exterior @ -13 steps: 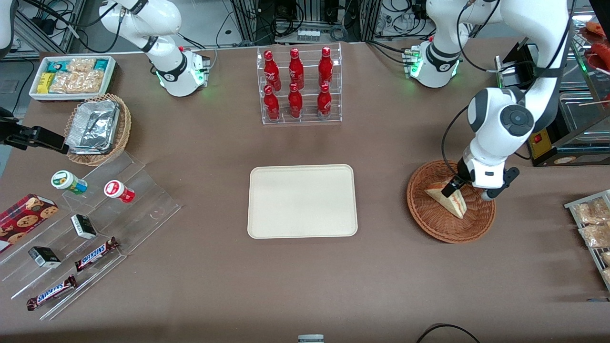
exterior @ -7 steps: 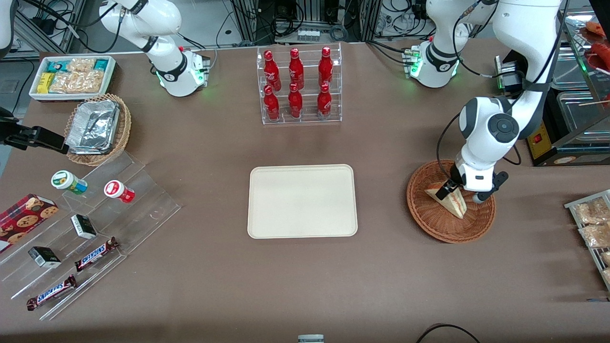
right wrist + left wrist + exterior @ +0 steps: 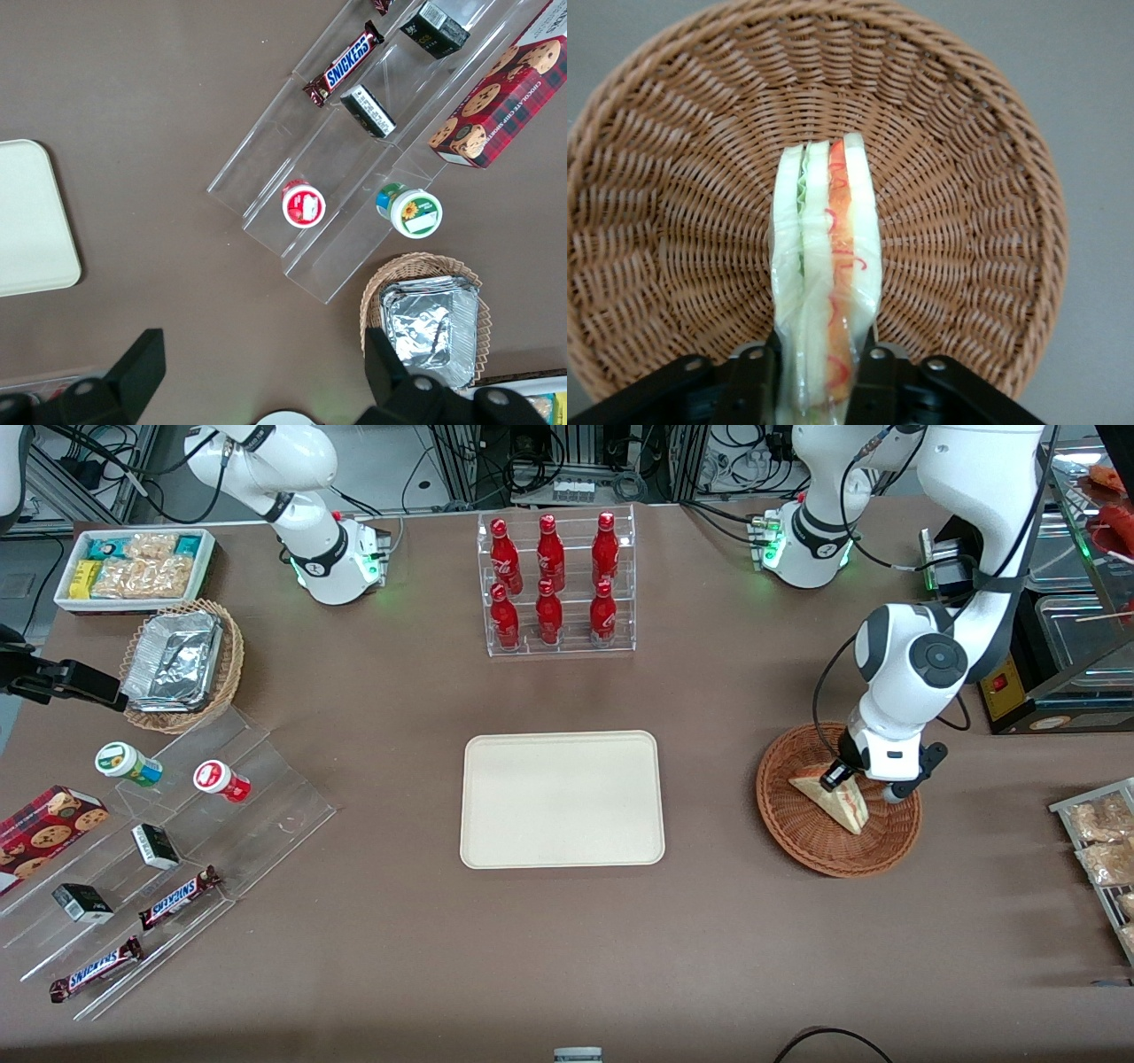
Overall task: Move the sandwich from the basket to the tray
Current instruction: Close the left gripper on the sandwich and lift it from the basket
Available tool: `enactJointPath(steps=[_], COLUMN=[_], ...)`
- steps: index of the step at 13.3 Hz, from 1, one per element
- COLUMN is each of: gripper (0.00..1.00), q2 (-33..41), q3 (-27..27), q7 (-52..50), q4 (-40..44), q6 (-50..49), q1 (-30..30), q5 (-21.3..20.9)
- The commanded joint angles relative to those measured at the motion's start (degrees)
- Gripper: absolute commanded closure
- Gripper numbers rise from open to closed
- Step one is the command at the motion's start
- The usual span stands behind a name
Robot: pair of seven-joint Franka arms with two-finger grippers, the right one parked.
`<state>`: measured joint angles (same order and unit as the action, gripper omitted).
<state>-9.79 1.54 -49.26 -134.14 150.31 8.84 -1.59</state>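
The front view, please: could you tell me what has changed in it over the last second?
The working arm swung lower over the basket, and its gripper came down onto the sandwich's end farther from the front camera; the left wrist view shows its fingers now closed on the sandwich. The sandwich remains in the basket, and the tray is unchanged.

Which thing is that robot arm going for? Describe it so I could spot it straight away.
Find the round reddish-brown wicker basket beside the cream tray, toward the working arm's end of the table. The sandwich in it is a pale triangular wedge with red and green filling, and the pincer is shut on it.
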Motion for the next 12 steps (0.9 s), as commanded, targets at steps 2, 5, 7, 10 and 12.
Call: enactJointPath(steps=[2, 5, 7, 10, 12], gripper=[0.84, 0.84, 0.84, 0.84, 0.84], q2=[8.8, 10.4, 9.2, 5.9, -0.5], q3=[-0.2, -7.3, -14.5, -23.9, -28.2], q7=[2.7, 2.0, 1.9, 1.6, -0.6], q4=[1.2, 10.8, 17.7, 22.8, 27.9], q6=[-10.8, -27.6, -35.7, -37.3, -37.2], q1=[0.6, 0.7, 0.7, 0.8, 1.8], q5=[-0.2, -0.2, -0.2, -0.2, -0.2])
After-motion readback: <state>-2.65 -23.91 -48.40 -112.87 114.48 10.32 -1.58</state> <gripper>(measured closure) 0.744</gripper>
